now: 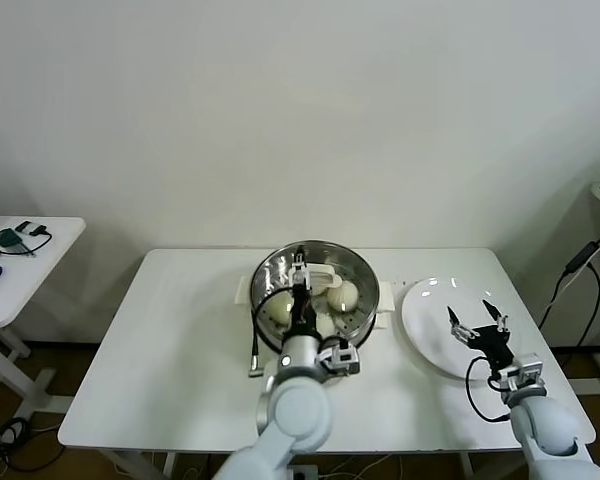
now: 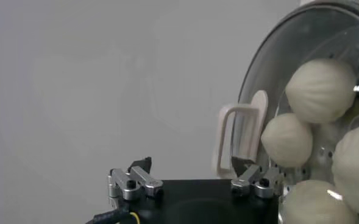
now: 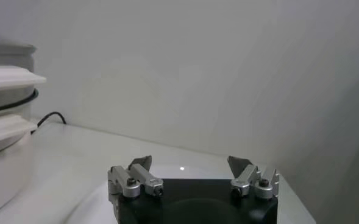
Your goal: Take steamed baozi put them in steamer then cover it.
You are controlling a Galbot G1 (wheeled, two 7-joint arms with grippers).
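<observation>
Centre of the head view: the steamer (image 1: 365, 275), a round pot of shiny stainless steel on a cream-white base with side handles, stands on the counter (image 1: 180, 340). The cover (image 1: 280, 270), a clear glass lid with a metal rim and a cream-white bar handle (image 2: 237, 137), lies on the steamer. Beneath the glass rest the steamed baozi (image 1: 343, 294), smooth, rounded, cream-white dough buns with a matte skin; in the left wrist view, four of them (image 2: 320, 90) fill the right side of the frame, seen through the glass above a perforated metal tray.

My left tool (image 1: 300, 268) is above the cover, at the upper middle of the steamer; its fingers stand wide apart and hold nothing, and in the left wrist view the bar handle is just beyond its fingertips (image 2: 243, 165). My right tool (image 1: 476, 322) hangs at lower right of the head view, over a flat, glossy white plate (image 1: 425, 310) that lies just beside the steamer; its fingers are likewise spread wide and hold nothing.

The counter is a smooth white rectangular top with rounded corners. A plain off-white wall fills the upper half of the frame. At the left edge stands a second white table (image 1: 40, 260) carrying small dark items; at the right edge a black cable (image 1: 580, 265) hangs down.
</observation>
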